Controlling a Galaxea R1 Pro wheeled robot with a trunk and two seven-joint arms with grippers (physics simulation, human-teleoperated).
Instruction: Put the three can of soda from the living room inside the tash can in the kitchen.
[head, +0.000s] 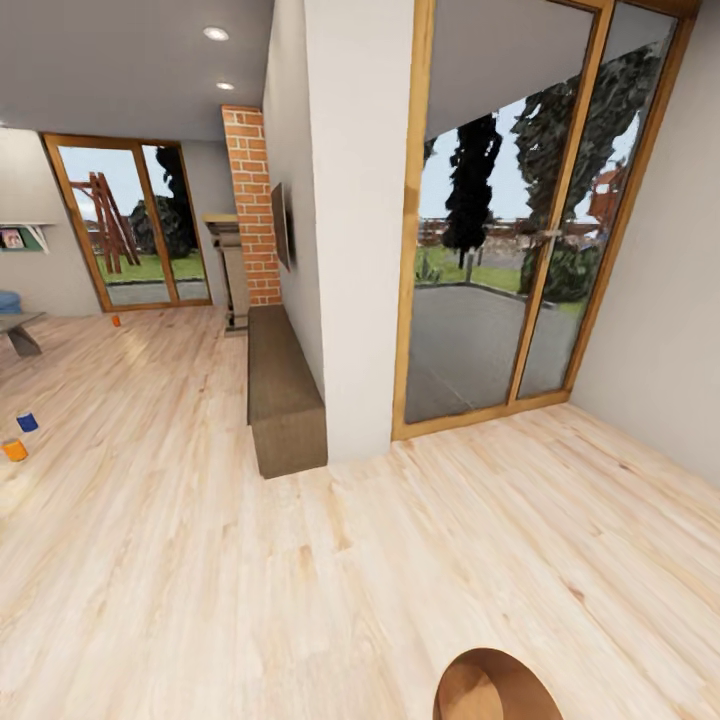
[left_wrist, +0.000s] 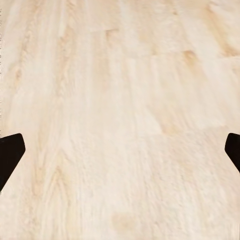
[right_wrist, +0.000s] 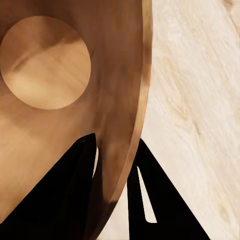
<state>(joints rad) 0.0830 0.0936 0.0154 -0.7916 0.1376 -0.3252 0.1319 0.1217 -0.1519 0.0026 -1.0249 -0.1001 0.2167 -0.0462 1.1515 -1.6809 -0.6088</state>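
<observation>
Right gripper (right_wrist: 116, 195) clamped on the bin (right_wrist: 60, 125) wall, one finger inside against the orange-brown lining, the other outside over the floor (right_wrist: 200, 100); bin's round bottom bare, no can in it; in the head view, bin rim (head: 495, 655) low and near, under the camera. Left gripper (left_wrist: 120, 150) spread wide, dark fingertips (left_wrist: 11, 152) at opposite edges of its wrist view, nothing between them but planks.

Cans well off from both grippers, far toward the left arm's side: blue can (head: 27, 421) and orange can (head: 14, 450) just beside each other on the floor; second orange can (head: 115, 320) much farther on, near the distant glass doors (head: 130, 225); a grey low table (head: 20, 325) and a sliver of blue sofa (head: 8, 300) beyond the near pair. Nearer glass doors (head: 520, 230) ahead of the right gripper, with a brown bench (head: 280, 385) and brick column (head: 252, 200) between the two sets of doors.

Risks, as judgement: grip on a thin wall only, so the bin could swing or slip while driving or turning; a can grabbed off-centre by the left gripper could tip and roll across the smooth planks; a drop from too far aside could strike the rim and bounce out.

No brand, label or legible writing anywhere; cans too small to read.
</observation>
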